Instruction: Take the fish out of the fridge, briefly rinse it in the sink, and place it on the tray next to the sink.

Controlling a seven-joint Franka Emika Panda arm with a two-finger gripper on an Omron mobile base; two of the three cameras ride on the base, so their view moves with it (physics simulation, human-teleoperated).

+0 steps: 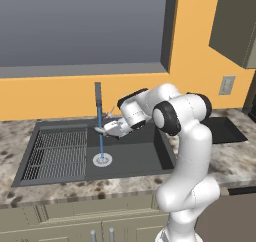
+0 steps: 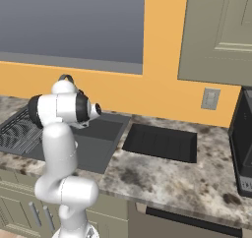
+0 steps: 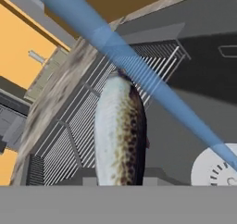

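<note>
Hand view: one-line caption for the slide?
Fish held out over the sink, blue water stream running past it toward the drain.

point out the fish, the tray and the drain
fish (image 3: 119, 130): hand view, mid-body, speckled flank.
tray (image 2: 160, 142): right base view, bare black floor, right of the sink.
drain (image 1: 102, 160): left base view, round silver disc where the water lands.

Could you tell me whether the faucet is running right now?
On: a blue stream falls from the faucet to the sink drain.
</note>
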